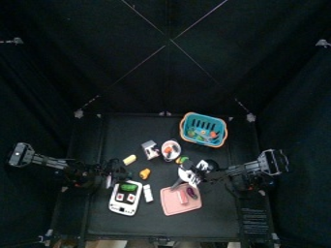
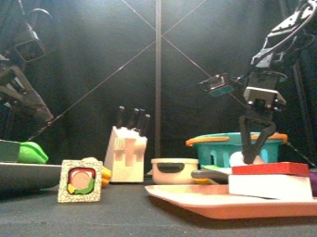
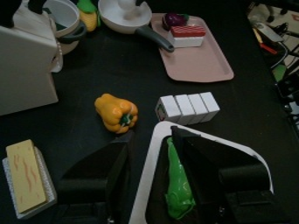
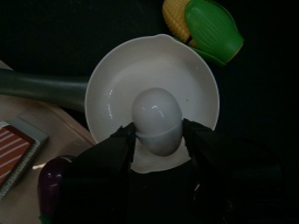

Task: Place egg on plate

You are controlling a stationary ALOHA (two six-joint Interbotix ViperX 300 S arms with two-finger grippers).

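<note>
1. I see the egg [image 4: 156, 122] clamped between my right claw's [image 4: 158, 144] jaws, long axis running along them, over a white pan [image 4: 146, 83].
2. The pink plate [image 4: 30, 118] lies just beside the pan; a corn cob [image 4: 176, 13] is near.
3. My left claw [image 3: 176, 175] stands apart.

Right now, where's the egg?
In the right wrist view, the egg sits between the right hand's jaws, inside the white bowl, not yet on the pink plate.

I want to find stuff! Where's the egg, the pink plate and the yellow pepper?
egg [image 4: 156, 118], right wrist view, middle of its shell.
pink plate [image 3: 205, 63], left wrist view, bare part near one end.
yellow pepper [image 3: 115, 112], left wrist view, middle of its body.
</note>
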